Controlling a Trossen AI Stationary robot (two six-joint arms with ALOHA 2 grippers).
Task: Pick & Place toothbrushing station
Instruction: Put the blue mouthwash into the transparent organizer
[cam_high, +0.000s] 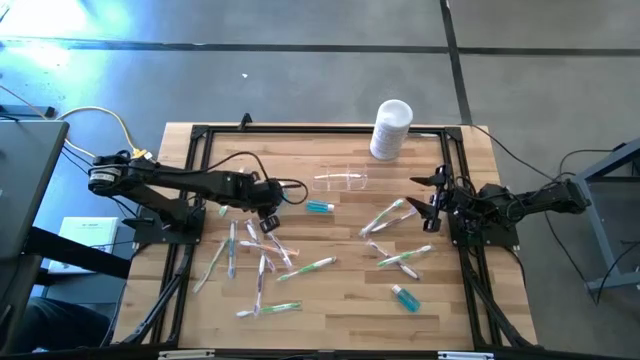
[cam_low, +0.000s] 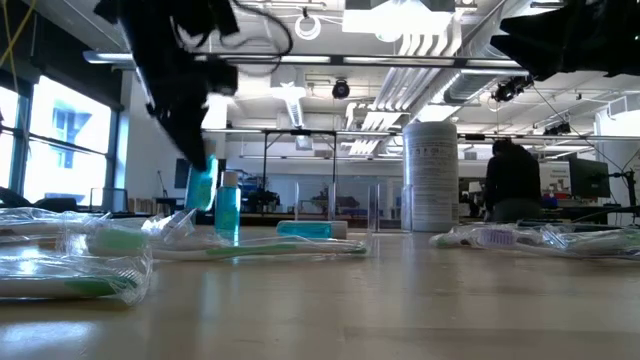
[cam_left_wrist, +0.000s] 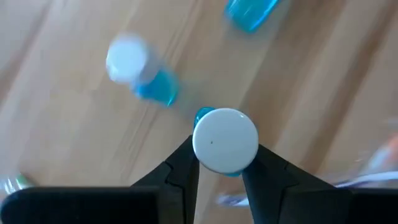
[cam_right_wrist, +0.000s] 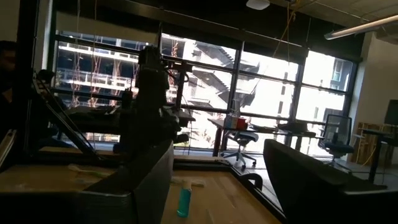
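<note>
We find the left gripper (cam_left_wrist: 221, 163) closed on a small blue bottle with a white cap (cam_left_wrist: 225, 140), the two dark fingers pinching it just below the cap; the wrist view looks straight down on the cap, so we judge the bottle is carried upright and by its neck so that it can be lowered upright. In the low view the same bottle (cam_low: 200, 186) hangs clear of the wooden table (cam_high: 340, 300) under the left arm, just beside a second blue bottle (cam_low: 228, 207) that stands upright on the surface. A third blue bottle (cam_high: 320, 207) lies on its side nearer the middle, and a fourth (cam_high: 405, 297) lies toward the front right. The toothbrushing station (cam_high: 341, 180), a clear holder, sits toward the far side of the table, well apart from the left gripper and near the white cylindrical container (cam_high: 390, 129) at the far edge; we cannot tell which of its compartments, if any, is occupied. Wrapped toothbrushes (cam_high: 262, 262) lie scattered flat in front of both arms, apparently as stock awaiting loading. The right gripper (cam_high: 436, 201) waits at the right side with its fingers spread wide and holding nothing, presumably parked clear of the left arm's path.
</note>
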